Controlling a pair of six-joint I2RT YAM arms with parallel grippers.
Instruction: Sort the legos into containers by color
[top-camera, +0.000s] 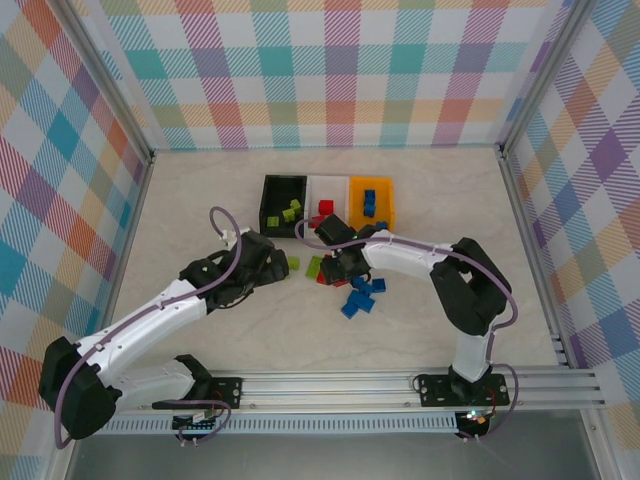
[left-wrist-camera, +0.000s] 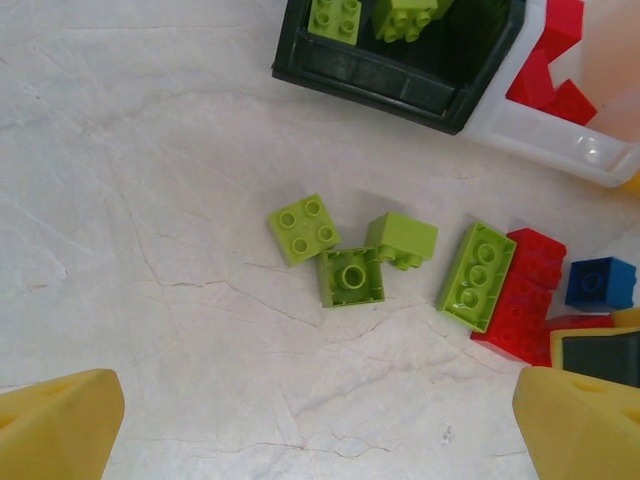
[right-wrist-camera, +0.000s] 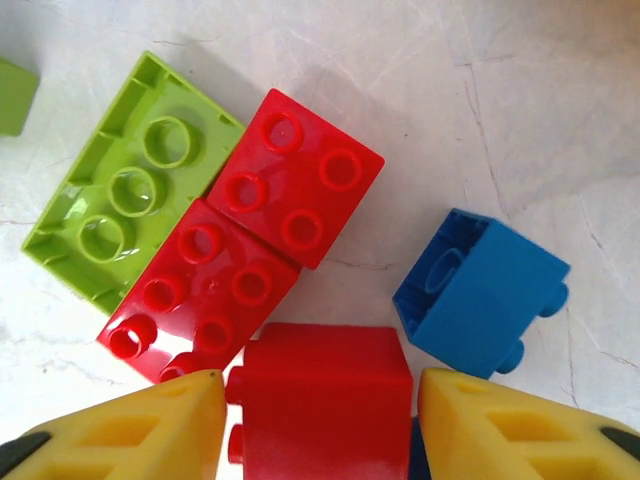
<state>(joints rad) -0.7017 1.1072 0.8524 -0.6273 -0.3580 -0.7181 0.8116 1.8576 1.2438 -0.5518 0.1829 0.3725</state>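
Legos (top-camera: 360, 297) lie loose on the table (top-camera: 200, 200) just near of the containers (top-camera: 325, 190), which stand in a row toward the far side. The black bin (top-camera: 272, 190) is on the left, the white bin (top-camera: 312, 190) in the middle and the orange-yellow bin (top-camera: 388, 200) on the right. Lime green bricks lie in the black bin, red ones in the white, blue ones in the orange-yellow.

The right gripper (right-wrist-camera: 320, 385) is down over the middle of the loose pile. Its yellow fingers (right-wrist-camera: 130, 430) are closing in on a red brick (right-wrist-camera: 325, 420) that lies on its side, one finger at each flank. Close by it are two more red bricks (right-wrist-camera: 250, 240), touching each other. A long green brick (right-wrist-camera: 125, 190) lies underside up against them, and a blue brick (right-wrist-camera: 480, 300) lies on its side a little apart.

The left gripper (left-wrist-camera: 315, 400) hangs over the table at the left of the pile with its fingers spread wide and holding nothing. Ahead of them lie three small green bricks (left-wrist-camera: 303, 228): one studs up, one hollow side up, one tipped on its side. More blue bricks are clustered at the near right of the pile.
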